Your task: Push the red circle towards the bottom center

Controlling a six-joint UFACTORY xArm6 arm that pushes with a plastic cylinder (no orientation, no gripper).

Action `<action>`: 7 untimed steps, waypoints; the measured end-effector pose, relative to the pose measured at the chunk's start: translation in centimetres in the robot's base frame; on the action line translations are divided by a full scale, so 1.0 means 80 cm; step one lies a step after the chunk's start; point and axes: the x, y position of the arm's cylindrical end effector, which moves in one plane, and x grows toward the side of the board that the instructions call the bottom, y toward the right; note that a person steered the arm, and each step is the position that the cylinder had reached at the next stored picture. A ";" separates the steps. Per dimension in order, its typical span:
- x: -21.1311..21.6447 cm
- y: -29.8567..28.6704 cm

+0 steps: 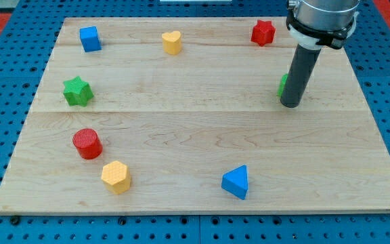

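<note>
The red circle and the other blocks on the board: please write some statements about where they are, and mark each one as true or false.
1. The red circle lies near the view's left edge of the board. True.
2. My tip touches the red circle. False: it is far off at the view's right, beside a mostly hidden green block.
3. The yellow hexagon lies just below and right of the red circle. True.
4. The blue triangle sits at the view's top. False: near the bottom.

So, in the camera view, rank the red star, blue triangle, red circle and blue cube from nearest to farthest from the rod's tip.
From my tip, at the view's right:
1. Red star, top right.
2. Blue triangle, bottom, right of center.
3. Red circle and blue cube, both far left; too close to call.
</note>
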 end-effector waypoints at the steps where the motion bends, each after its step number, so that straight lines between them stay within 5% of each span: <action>1: 0.004 0.000; 4: 0.065 -0.046; 7: 0.069 -0.323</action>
